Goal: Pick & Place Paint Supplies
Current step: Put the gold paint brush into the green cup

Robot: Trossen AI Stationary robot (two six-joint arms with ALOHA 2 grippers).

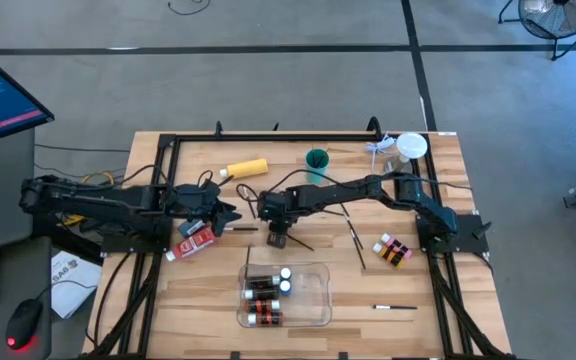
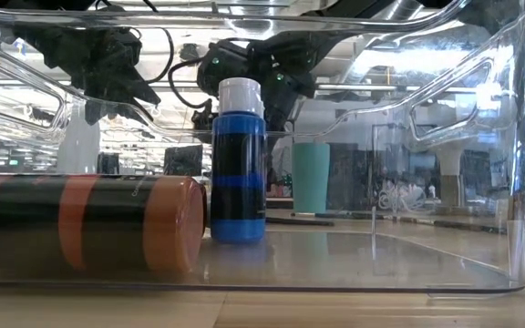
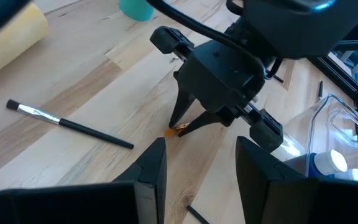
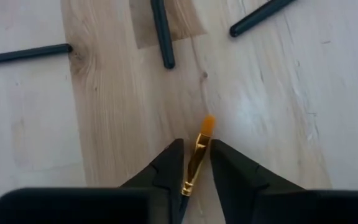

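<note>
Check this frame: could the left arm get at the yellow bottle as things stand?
Probably yes. The yellow bottle lies in the open on the table just beyond the left gripper, which is open and empty; the right gripper works farther off.

The table (image 1: 488, 320) is made of pale, matt planked wood with visible grain and a knot. The tray (image 1: 320, 300) is of clear, glossy plastic. The brush (image 4: 197, 155) is fitted with a shiny gold ferrule. The right gripper (image 4: 194, 163) is finished in matt black.
</note>
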